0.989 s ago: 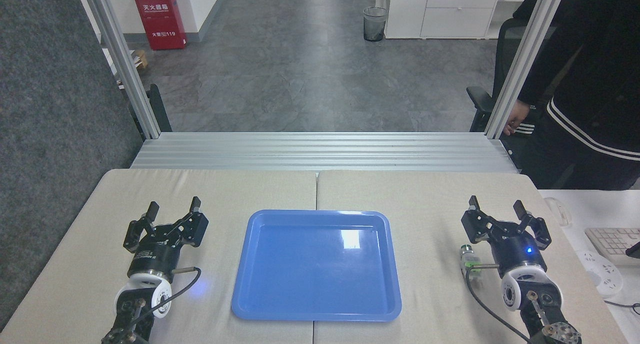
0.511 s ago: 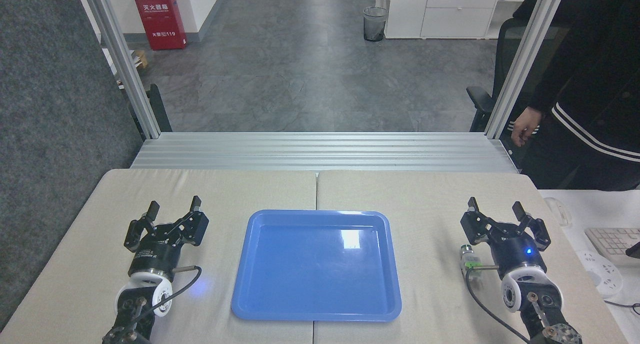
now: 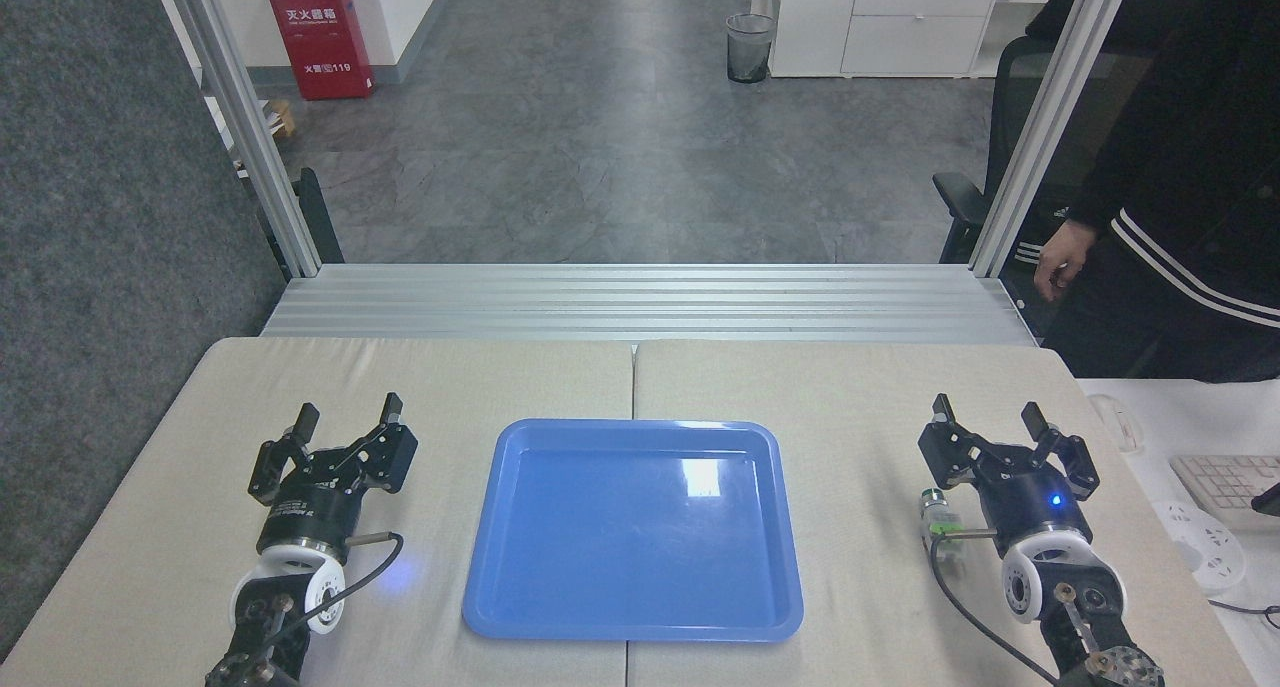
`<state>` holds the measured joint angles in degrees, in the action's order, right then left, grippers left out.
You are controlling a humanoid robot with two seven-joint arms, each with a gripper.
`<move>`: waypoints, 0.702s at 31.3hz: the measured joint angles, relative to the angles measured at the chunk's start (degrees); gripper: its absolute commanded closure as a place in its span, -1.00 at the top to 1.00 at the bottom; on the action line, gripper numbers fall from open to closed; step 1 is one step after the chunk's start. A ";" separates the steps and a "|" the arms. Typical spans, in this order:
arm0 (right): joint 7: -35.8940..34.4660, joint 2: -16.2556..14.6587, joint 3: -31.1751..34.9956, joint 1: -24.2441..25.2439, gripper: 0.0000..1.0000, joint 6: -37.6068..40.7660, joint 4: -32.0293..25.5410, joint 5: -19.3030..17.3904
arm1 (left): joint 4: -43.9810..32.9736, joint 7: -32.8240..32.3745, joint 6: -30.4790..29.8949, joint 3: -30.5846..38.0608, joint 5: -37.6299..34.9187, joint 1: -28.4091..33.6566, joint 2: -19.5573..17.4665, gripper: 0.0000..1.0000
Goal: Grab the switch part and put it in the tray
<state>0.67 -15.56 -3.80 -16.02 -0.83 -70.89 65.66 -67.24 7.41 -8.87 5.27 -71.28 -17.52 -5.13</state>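
Watching right hand [image 3: 990, 417], spread wide, empty: small white-green-silver switch part [image 3: 938, 515] sits tight beside its wrist, easily knocked away. Left hand [image 3: 346, 417] likewise. Glossy blue tray [image 3: 510, 607] bare.

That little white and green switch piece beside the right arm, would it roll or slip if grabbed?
The switch part looks hard and probably light. Its round silver end might roll if nudged, and the rounded clear body could too. The right gripper is open beside it, not touching.
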 measured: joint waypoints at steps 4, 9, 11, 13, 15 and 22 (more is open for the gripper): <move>0.00 0.00 -0.01 0.02 0.96 0.00 -0.12 0.00 | 0.01 0.01 0.00 0.00 0.00 0.05 0.01 1.00; 0.00 0.01 -0.03 0.17 0.95 0.00 -0.23 0.03 | 0.00 0.01 0.00 0.00 0.00 0.10 0.01 1.00; 0.00 0.01 -0.05 0.24 0.95 0.00 -0.27 0.06 | -0.01 0.01 0.00 0.00 0.00 0.11 0.01 1.00; 0.00 0.02 -0.07 0.31 0.96 -0.06 -0.29 0.08 | -0.02 0.01 0.00 0.00 0.00 0.11 0.01 1.00; 0.00 0.02 -0.09 0.35 0.95 -0.08 -0.30 0.10 | -0.02 0.01 0.00 0.00 0.00 0.14 0.02 1.00; 0.61 0.12 -0.23 0.81 0.96 -0.10 -0.38 0.14 | -0.03 0.01 0.00 0.00 0.00 0.16 0.02 1.00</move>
<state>1.28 -15.44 -4.03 -15.21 -0.93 -71.27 65.80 -67.28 7.42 -8.87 5.27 -71.28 -17.36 -5.11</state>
